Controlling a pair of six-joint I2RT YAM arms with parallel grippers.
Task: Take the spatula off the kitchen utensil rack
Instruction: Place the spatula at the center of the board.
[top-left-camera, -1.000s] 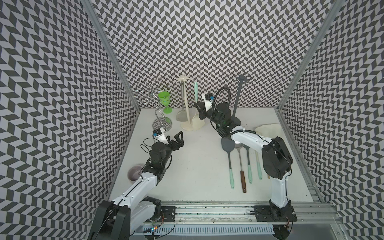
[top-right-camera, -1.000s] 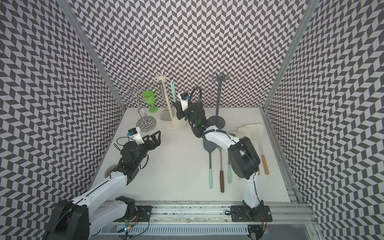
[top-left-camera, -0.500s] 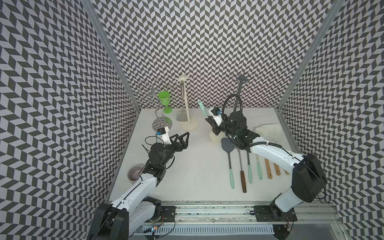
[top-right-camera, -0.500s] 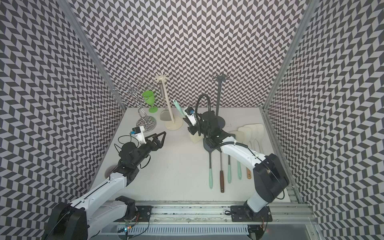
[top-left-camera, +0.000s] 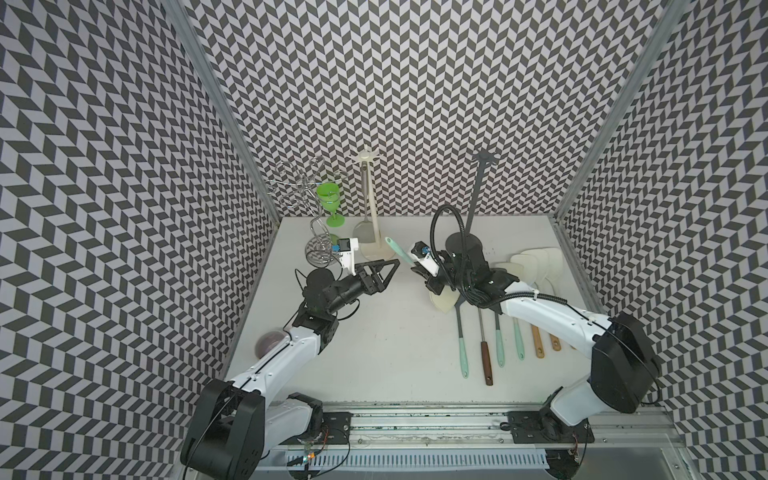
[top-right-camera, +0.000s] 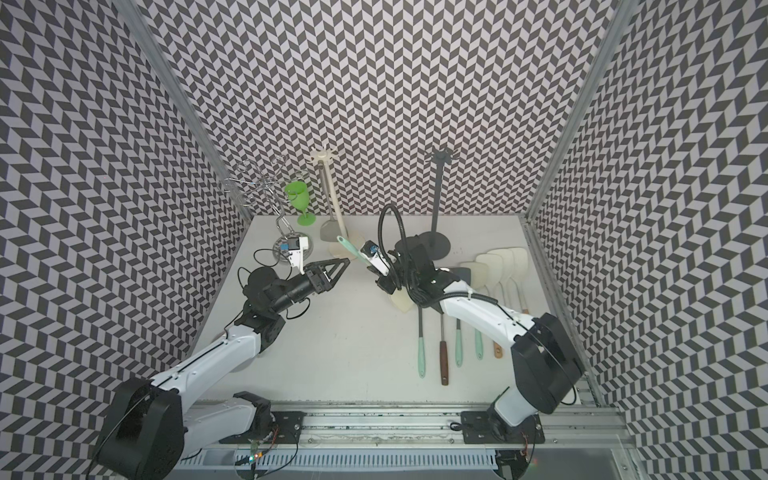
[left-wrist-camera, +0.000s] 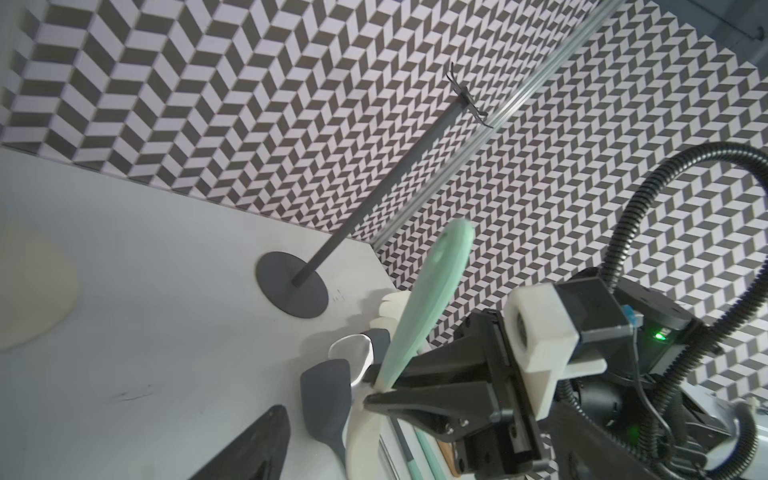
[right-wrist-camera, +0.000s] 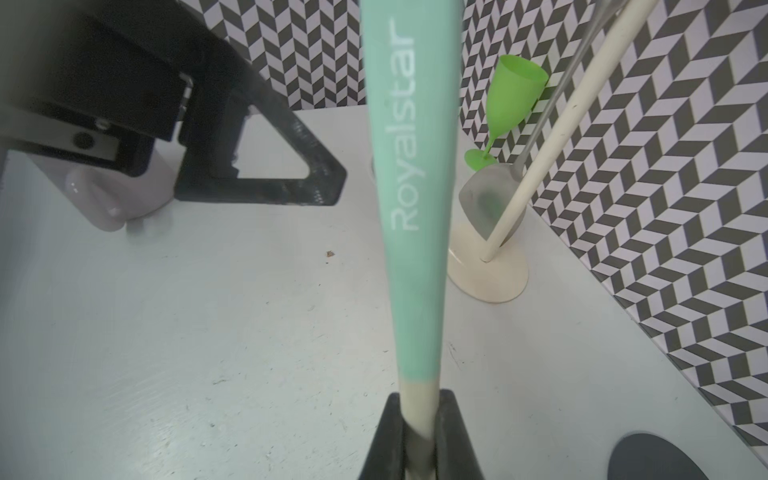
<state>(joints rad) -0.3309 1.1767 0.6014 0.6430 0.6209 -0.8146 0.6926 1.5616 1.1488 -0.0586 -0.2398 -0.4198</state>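
Observation:
My right gripper (top-left-camera: 429, 281) (right-wrist-camera: 419, 401) is shut on the cream neck of the spatula (top-left-camera: 398, 251) (top-right-camera: 351, 249) (right-wrist-camera: 409, 166). The spatula is clear of the cream utensil rack (top-left-camera: 371, 195) (top-right-camera: 332, 199) and tilts over the table. Its mint handle points toward the rack and its cream blade (top-left-camera: 444, 305) hangs low. My left gripper (top-left-camera: 392, 266) (top-right-camera: 341, 266) stands open just beside the handle's tip, a small gap away. In the left wrist view the mint spatula handle (left-wrist-camera: 424, 299) rises ahead, with both of my own fingers (left-wrist-camera: 257, 449) showing.
A grey metal turner (top-left-camera: 365, 232) hangs on the cream rack. The black rack (top-left-camera: 478, 195) stands bare behind my right arm. Several utensils (top-left-camera: 482, 353) lie in a row at the right, cream spatulas (top-left-camera: 536, 266) beyond. At back left stand a wire rack (top-left-camera: 307, 195) and green goblet (top-left-camera: 328, 199).
My right arm has carried the spatula off the cream rack, forward and to the right, tilting it. My left gripper has risen and moved right, up to the handle's tip.

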